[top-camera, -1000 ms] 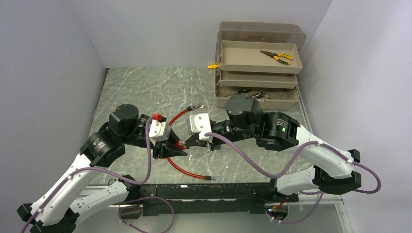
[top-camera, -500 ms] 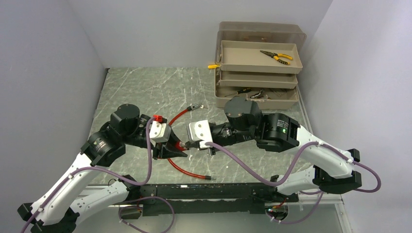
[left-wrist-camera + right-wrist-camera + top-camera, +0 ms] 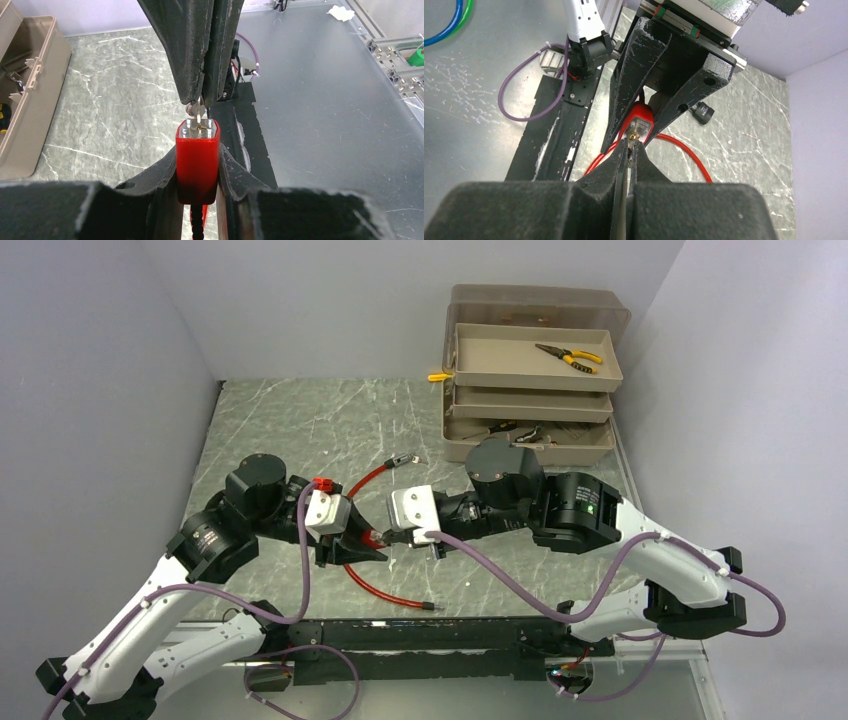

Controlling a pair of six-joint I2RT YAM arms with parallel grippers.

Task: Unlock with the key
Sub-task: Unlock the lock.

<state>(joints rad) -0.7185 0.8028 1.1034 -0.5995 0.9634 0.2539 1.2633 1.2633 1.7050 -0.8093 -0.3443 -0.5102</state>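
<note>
My left gripper (image 3: 352,546) is shut on the red lock body (image 3: 198,164) of a cable lock and holds it above the table; the lock's silver keyhole face points at my right gripper. My right gripper (image 3: 385,536) is shut on a small key (image 3: 196,110), whose tip sits in the keyhole. In the right wrist view the key (image 3: 632,142) shows between the shut fingertips, meeting the lock (image 3: 640,122). The red cable (image 3: 385,590) loops down onto the table below.
A tan tiered toolbox (image 3: 530,375) stands open at the back right, with yellow-handled pliers (image 3: 568,356) in its top tray. The cable's free end (image 3: 403,459) lies on the marble top behind the grippers. A black rail (image 3: 420,633) runs along the near edge.
My right gripper has barely moved, keeping the key at the keyhole. The left gripper holds the lock nearly still.
</note>
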